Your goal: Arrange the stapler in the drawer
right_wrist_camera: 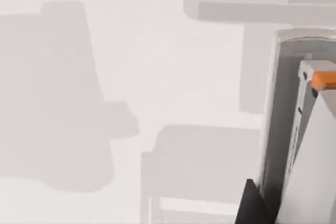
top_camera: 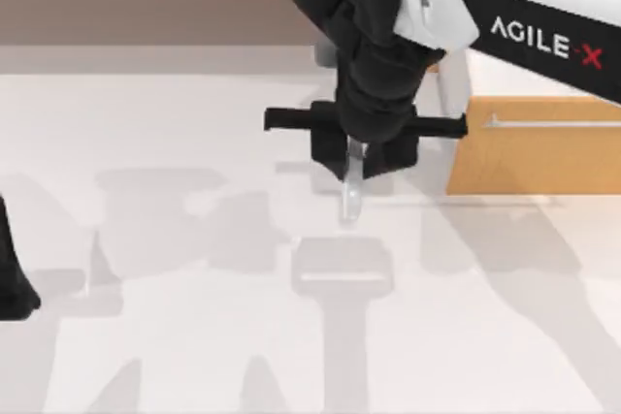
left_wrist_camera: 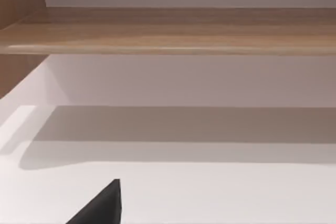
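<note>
Closest to the overhead camera, the right arm of the AgileX pair reaches in from the right, its right gripper (top_camera: 353, 170) clenched on the stapler (top_camera: 351, 193), which hangs pale and upright above the white counter (top_camera: 175, 336). Just to its right stands the drawer (top_camera: 529, 157), wooden front and silver handle (top_camera: 553, 123) facing forward. At the far left edge sits the left gripper (top_camera: 12, 278); I cannot tell its state.
</note>
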`<state>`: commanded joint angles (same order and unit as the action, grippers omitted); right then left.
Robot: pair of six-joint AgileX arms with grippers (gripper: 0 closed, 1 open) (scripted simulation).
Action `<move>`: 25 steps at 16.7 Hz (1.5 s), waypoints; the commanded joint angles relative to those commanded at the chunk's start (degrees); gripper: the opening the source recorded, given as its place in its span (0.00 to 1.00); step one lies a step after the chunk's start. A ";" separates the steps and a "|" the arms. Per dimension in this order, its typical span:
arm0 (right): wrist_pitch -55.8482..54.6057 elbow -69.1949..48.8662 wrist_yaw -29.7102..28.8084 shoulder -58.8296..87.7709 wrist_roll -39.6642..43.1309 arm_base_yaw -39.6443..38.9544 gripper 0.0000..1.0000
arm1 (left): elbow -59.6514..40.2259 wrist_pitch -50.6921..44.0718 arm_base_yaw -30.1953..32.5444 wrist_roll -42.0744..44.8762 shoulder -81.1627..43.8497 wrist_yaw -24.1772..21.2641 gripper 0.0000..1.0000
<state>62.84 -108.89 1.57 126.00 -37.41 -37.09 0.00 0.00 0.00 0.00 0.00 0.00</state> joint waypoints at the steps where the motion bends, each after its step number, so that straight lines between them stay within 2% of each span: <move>1: -0.09 -1.55 0.30 -1.03 0.89 1.11 0.00 | 0.00 0.00 0.00 0.00 0.00 0.00 1.00; 8: 2.09 -11.04 0.22 -4.48 11.48 13.27 0.00 | 0.00 0.00 0.00 0.00 0.00 0.00 1.00; 15: 8.50 -15.39 -2.56 3.17 23.73 26.77 0.00 | 0.00 0.00 0.00 0.00 0.00 0.00 1.00; 21: 12.31 -16.92 -2.56 14.02 28.20 29.15 0.00 | 0.00 0.00 0.00 0.00 0.00 0.00 1.00; 25: 12.67 -16.95 -2.43 14.66 28.29 29.07 0.00 | 0.00 0.00 0.00 0.00 0.00 0.00 1.00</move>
<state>75.51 -125.83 -0.86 140.66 -9.12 -8.02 0.00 0.00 0.00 0.00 0.00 0.00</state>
